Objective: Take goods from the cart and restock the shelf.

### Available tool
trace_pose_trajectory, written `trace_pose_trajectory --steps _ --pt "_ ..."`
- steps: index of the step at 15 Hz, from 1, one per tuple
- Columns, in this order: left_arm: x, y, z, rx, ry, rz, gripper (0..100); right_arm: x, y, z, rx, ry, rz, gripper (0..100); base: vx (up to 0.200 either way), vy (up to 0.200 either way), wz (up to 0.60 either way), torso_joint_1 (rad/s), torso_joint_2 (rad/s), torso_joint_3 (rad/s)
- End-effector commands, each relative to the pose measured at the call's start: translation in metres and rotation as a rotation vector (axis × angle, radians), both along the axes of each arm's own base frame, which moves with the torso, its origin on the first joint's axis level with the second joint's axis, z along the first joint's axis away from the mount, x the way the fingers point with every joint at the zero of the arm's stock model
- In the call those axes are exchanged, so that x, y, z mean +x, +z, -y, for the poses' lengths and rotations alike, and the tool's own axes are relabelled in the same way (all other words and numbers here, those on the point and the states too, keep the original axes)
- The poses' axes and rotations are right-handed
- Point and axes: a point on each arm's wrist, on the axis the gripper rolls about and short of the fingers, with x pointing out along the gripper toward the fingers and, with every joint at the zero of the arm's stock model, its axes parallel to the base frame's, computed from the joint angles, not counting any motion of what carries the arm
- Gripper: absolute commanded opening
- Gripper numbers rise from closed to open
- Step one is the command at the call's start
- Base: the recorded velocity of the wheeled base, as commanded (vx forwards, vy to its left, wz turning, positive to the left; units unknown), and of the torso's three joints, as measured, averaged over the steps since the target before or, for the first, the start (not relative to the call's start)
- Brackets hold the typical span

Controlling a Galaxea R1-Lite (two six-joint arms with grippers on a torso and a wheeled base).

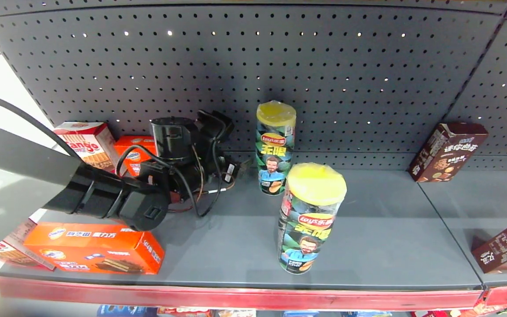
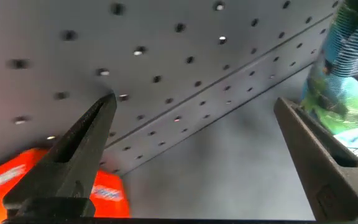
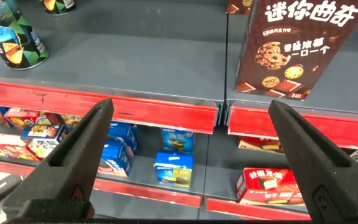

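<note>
Grey pegboard shelf (image 1: 381,237) ahead, two chip cans upright on it: far can (image 1: 274,147) by back wall, near can (image 1: 310,218) toward front edge. My left gripper (image 2: 194,102) deep over shelf, just left of far can, fingers apart, nothing held. My right gripper (image 3: 191,106) low before shelf front, likewise apart and empty, brown box (image 3: 294,46) ahead. Likely step: back out for next item. Withdraw straight toward near edge, no swing right into far can.

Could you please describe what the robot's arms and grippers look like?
The left arm has a grey upper link, then black rounded joints, with black cables looping loose around its wrist. The left gripper and the right gripper each carry two dark grey, wedge-shaped jaws that taper to blunt tips.
</note>
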Motion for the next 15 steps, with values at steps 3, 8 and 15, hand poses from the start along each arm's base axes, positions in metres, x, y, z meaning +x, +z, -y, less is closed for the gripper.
trace_pose_trajectory --steps 3,8,15 --pt "0.000 -0.010 0.016 -0.013 -0.025 -0.027 100 0.000 0.000 0.000 -0.001 0.000 -0.001 100 0.000 0.000 0.00 0.000 0.00 0.000" --pt "-0.003 -0.011 0.022 -0.017 -0.041 -0.030 100 0.000 0.000 0.000 -0.001 0.000 -0.001 100 0.000 0.000 0.00 0.000 0.00 0.000" --pt "-0.002 -0.011 0.027 -0.020 -0.049 -0.027 100 0.000 0.000 0.000 -0.001 0.000 0.000 100 0.000 0.000 0.00 0.000 0.00 0.000"
